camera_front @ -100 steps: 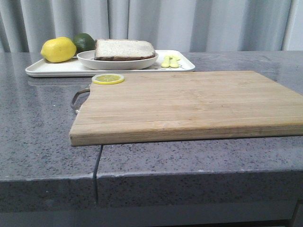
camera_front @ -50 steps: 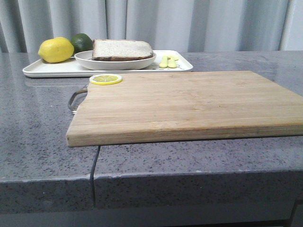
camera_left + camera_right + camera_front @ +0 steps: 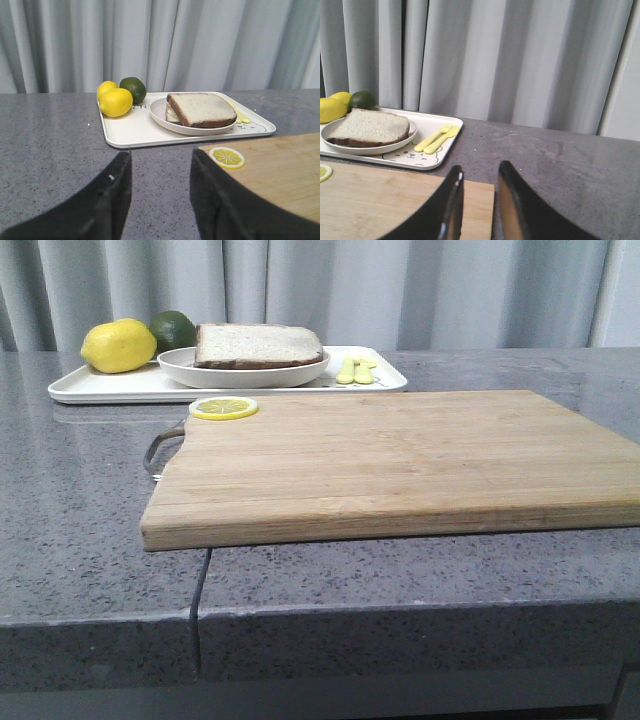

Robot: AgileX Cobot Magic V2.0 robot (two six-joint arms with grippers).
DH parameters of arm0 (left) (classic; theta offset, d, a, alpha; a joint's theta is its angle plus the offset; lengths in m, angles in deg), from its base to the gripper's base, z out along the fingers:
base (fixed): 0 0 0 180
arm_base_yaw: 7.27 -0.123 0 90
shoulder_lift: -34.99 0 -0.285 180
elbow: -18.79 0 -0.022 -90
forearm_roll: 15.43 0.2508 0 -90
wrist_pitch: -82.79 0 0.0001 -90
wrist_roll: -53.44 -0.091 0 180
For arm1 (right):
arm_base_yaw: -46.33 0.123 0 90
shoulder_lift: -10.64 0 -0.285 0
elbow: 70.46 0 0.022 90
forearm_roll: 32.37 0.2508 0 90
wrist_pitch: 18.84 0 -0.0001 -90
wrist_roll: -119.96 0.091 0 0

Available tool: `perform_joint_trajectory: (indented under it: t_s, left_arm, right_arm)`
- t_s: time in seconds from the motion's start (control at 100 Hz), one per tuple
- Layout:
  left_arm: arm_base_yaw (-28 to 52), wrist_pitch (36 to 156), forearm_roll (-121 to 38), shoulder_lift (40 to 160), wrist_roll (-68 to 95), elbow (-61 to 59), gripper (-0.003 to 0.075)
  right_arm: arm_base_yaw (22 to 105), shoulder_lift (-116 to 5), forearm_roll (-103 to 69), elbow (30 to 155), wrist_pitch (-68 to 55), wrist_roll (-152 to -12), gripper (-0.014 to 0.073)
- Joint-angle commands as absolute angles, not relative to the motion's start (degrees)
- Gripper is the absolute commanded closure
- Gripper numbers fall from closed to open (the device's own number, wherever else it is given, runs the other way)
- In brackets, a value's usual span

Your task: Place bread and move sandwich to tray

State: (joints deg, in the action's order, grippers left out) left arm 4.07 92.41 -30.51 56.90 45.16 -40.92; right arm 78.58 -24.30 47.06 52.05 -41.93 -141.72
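We are seeing a white tray (image 3: 131, 135) carrying a faint cartoon bear drawing, and on it a white plate (image 3: 161, 114) holding the sandwich (image 3: 201, 109), pale white bread ringed by dark brown crust. Two bright yellow lemons (image 3: 115, 102) and a dark green avocado (image 3: 133, 89) are glowing beside it, with pale yellow cutlery (image 3: 437, 138). The cutting board (image 3: 400, 460) is showing light tan wood grain, the lemon slice (image 3: 223, 408) yellow, the counter (image 3: 80, 500) speckled grey, the curtain (image 3: 520, 55) grey-white.
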Motion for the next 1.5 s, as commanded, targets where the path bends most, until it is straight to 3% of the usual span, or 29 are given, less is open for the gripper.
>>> perform_joint_trajectory:
  t_s: [0.0, 0.27, 0.37, 0.47, 1.09, 1.31, 1.49]
  left_arm:
    - [4.6, 86.7, -31.4, 56.2, 45.1, -41.1, 0.0458]
    - [4.6, 86.4, -31.4, 56.0, 45.1, -42.0, 0.0470]
    - [4.6, 86.4, -31.4, 56.0, 45.1, -42.0, 0.0570]
    - [4.6, 86.4, -31.4, 56.0, 45.1, -42.0, 0.0739]
    - [4.6, 86.4, -31.4, 56.0, 45.1, -42.0, 0.0739]
    - [4.2, 86.5, -21.1, 56.0, 43.8, -42.7, 0.0739]
    - [-0.5, 85.4, -17.7, 54.3, 44.8, -48.3, 0.0740]
  right_arm:
    - [78.3, -24.2, 45.9, 52.9, -43.1, -142.2, 0.0390]
    - [78.3, -24.2, 46.0, 52.8, -45.0, -142.2, 0.0423]
    - [78.3, -24.2, 46.0, 52.8, -45.3, -142.2, 0.0541]
    - [78.3, -24.2, 46.1, 52.8, -45.3, -142.2, 0.0665]
    - [78.3, -24.2, 47.8, 52.8, -45.2, -142.2, 0.0664]
    - [78.3, -24.2, 47.8, 52.8, -45.2, -142.2, 0.0664]
    - [78.3, -24.2, 47.8, 52.8, -45.2, -142.2, 0.0664]
